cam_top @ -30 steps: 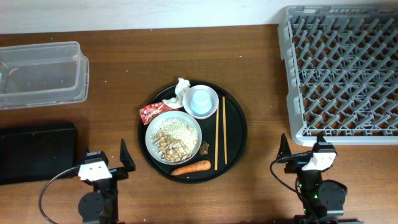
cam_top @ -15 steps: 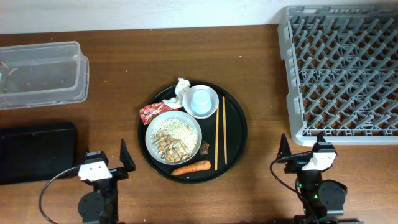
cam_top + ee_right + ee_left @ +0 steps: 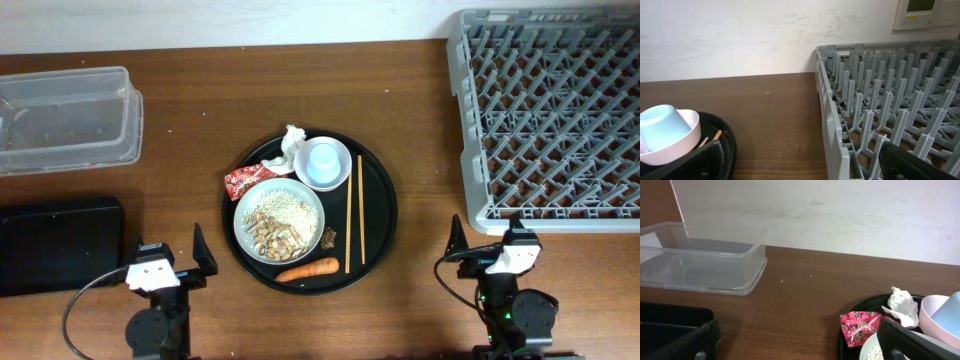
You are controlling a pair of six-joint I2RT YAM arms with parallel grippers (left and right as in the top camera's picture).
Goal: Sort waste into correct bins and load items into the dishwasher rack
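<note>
Left claw (image 3: 170, 246) and right claw (image 3: 487, 240) both spread, empty. Plate (image 3: 240, 228) ahead, between them, is loaded. Any tilt spills rice (image 3: 291, 208) onto the counter (image 3: 420, 80).

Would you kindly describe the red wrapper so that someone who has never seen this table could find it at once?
Start at the round black tray in the middle of the wooden table. At its left edge, between the crumpled white tissue and the white plate of rice, lies the red wrapper. It is the only red thing there, small, glossy and crinkled.
</note>
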